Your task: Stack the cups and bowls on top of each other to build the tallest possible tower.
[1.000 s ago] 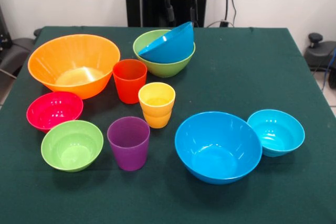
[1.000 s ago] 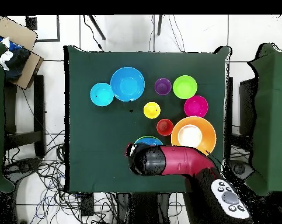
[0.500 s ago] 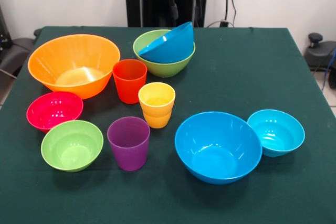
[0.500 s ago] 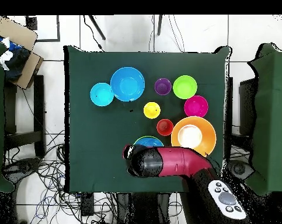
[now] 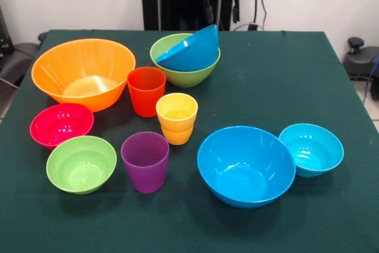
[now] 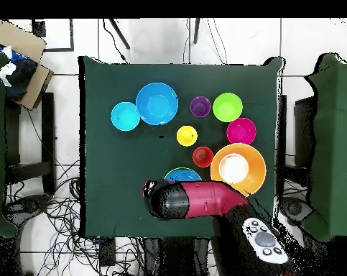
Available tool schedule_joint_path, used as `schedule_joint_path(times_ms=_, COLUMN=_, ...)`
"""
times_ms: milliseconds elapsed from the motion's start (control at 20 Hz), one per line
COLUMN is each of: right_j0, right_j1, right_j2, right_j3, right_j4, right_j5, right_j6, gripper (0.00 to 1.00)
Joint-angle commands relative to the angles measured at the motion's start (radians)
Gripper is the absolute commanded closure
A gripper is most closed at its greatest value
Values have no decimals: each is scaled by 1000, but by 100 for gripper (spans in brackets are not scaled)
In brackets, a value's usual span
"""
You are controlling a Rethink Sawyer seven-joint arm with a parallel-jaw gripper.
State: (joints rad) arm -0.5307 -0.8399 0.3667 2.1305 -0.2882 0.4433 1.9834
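A blue bowl (image 5: 189, 48) lies tilted inside the medium green bowl (image 5: 177, 74) at the table's far side; this pair is the only stack. The gripper (image 5: 222, 10) hangs behind it, slightly right, holding nothing; in the overhead view the arm (image 6: 197, 201) hides it. The big orange bowl (image 5: 83, 72), pink bowl (image 5: 61, 124) and small green bowl (image 5: 81, 163) stand on the left. Between them and the large blue bowl (image 5: 246, 165) stand the orange-red cup (image 5: 146, 90), yellow cup (image 5: 176, 117) and purple cup (image 5: 145, 161). A light-blue bowl (image 5: 311, 149) touches the large blue one.
The dark green table (image 5: 284, 75) carries everything. A black device (image 5: 361, 57) sits beyond its right edge. In the overhead view a cardboard box (image 6: 21, 54) and cables (image 6: 54, 208) lie off the table.
The arm's head has slid sideways, rightward in the front view and leftward in the overhead view. The bowls and cups have not moved.
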Motion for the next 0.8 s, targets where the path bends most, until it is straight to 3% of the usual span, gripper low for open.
schedule_joint_path(times_ms=50, right_j0=62, right_j1=118, right_j2=-7, right_j3=-20, right_j4=-61, right_j5=-113, right_j6=72, gripper=0)
schedule_joint_path(times_ms=300, right_j0=87, right_j1=180, right_j2=-27, right_j3=-65, right_j4=-62, right_j5=-156, right_j6=69, gripper=0)
schedule_joint_path(times_ms=500, right_j0=71, right_j1=259, right_j2=-24, right_j3=-115, right_j4=-75, right_j5=-183, right_j6=30, gripper=0)
schedule_joint_path(times_ms=800, right_j0=62, right_j1=244, right_j2=-23, right_j3=-104, right_j4=-70, right_j5=-175, right_j6=23, gripper=0)
